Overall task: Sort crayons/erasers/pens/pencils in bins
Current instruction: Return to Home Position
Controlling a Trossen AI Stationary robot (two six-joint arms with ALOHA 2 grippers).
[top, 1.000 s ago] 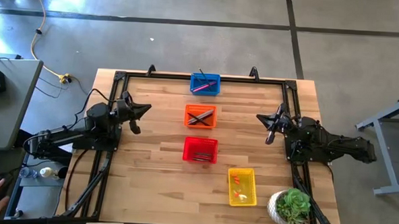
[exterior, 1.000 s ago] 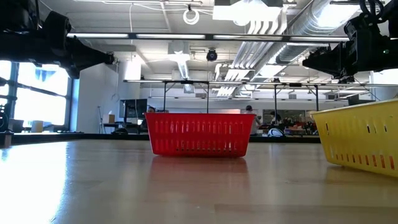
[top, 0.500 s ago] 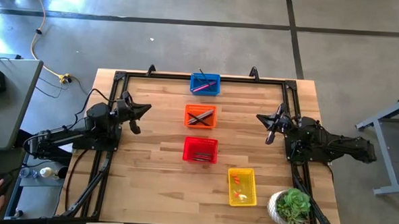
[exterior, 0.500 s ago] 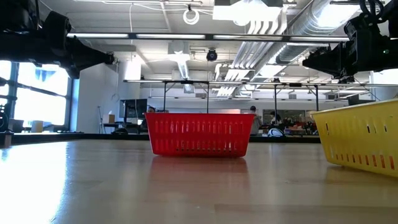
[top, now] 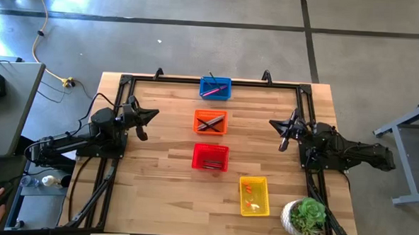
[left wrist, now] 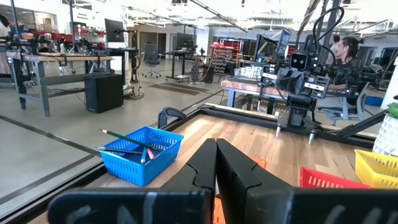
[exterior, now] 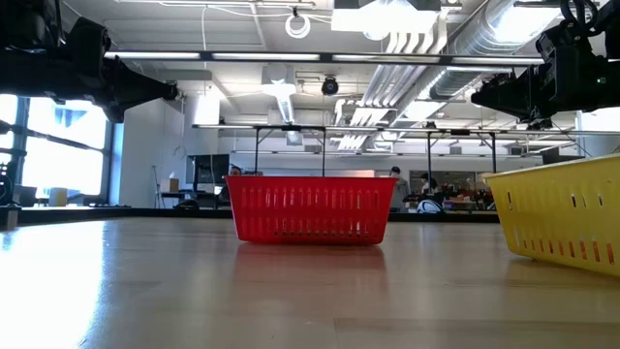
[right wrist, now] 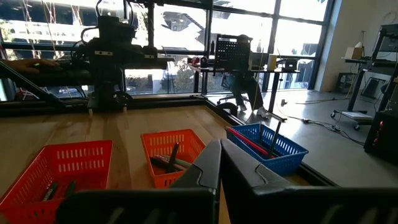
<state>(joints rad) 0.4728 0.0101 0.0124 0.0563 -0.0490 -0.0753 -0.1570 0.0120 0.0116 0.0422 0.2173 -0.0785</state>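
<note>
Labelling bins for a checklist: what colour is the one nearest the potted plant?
Yellow. The bin shows best in the high view.

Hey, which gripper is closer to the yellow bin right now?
Right. The right gripper is on the yellow bin's side of the table, a short way from it; the left gripper is at the opposite side, with the red bin between.
</note>
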